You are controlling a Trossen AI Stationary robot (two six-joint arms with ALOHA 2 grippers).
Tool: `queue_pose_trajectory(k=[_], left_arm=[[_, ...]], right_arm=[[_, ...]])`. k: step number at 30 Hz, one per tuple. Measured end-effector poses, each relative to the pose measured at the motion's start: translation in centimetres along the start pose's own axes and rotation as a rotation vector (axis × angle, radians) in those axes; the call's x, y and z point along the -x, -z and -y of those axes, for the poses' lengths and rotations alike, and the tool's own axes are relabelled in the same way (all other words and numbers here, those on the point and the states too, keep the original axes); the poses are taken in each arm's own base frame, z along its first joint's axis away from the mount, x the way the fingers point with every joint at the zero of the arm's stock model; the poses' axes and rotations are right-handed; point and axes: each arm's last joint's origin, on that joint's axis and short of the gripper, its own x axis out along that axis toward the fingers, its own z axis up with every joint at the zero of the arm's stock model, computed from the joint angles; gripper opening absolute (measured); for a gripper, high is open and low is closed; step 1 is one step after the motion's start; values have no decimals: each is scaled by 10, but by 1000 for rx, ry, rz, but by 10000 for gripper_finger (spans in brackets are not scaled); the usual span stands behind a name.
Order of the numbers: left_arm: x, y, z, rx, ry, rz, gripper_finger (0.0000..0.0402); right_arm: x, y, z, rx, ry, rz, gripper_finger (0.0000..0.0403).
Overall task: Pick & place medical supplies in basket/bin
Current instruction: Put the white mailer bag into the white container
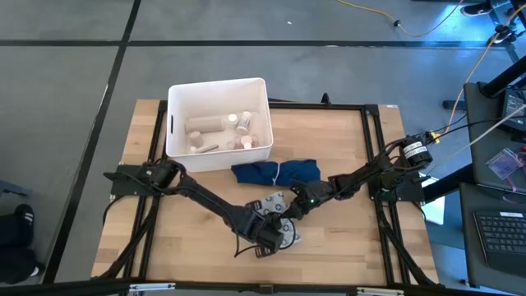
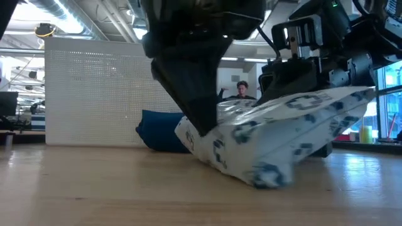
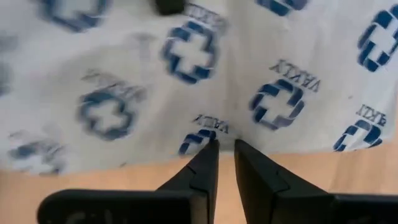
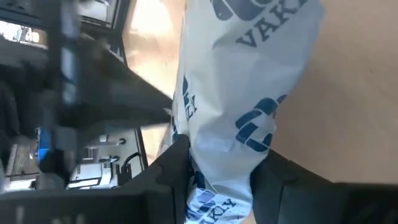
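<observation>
**Low view: a soft printed pouch pinched in the right gripper**

Low view shows a white pouch (image 2: pixel 276 141) printed with blue crosses, one end lifted and the other sagging to the wooden table (image 2: pixel 94 194). It looks light, limp and crinkly, like thin plastic or coated paper, so it will fold and slide rather than keep its shape; I judge it not fragile. It lies near the front edge of the table, well apart from the white basket (image 1: pixel 218 156) at the far edge.

The right gripper (image 4: pixel 221 171) has its fingers closed around one bunched end of the pouch. The left gripper (image 3: pixel 225 158) stands almost closed at the pouch's border; whether it nips the material I cannot tell. A hold on a gathered end seems safest.

A dark blue cloth (image 1: pixel 275 173) lies rolled up between pouch and basket.
</observation>
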Motion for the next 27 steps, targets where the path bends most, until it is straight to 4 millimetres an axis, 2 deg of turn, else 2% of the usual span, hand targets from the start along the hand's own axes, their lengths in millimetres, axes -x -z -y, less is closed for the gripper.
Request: queue_pose_trajectory(k=[2, 5, 8, 12, 16, 18, 20, 23, 27], left_arm=[[12, -1, -5, -6, -24, 16, 47], [41, -4, -14, 13, -41, 54, 47], [69, 1, -18, 38, -45, 57, 49], [116, 8, -24, 49, -35, 156, 48], [160, 12, -34, 14, -47, 297, 42], [181, 15, -41, -10, -39, 354, 39], [200, 19, -47, 40, -13, 402, 38], [222, 26, -56, 83, -57, 498, 34], [251, 34, -71, 82, -152, 641, 24]], right_arm=[[0, 0, 0, 4, -1, -6, 116], [0, 2, -1, 8, -15, -48, 116], [0, 2, -2, 26, -26, -54, 116], [7, 2, -19, 153, -125, -37, 116], [24, -6, -49, 281, -238, 24, 116], [37, -12, -71, 350, -302, 70, 116], [53, -19, -93, 430, -343, 117, 116], [78, -34, -125, 561, -295, 181, 116], [124, -61, -175, 739, -120, 316, 116]])
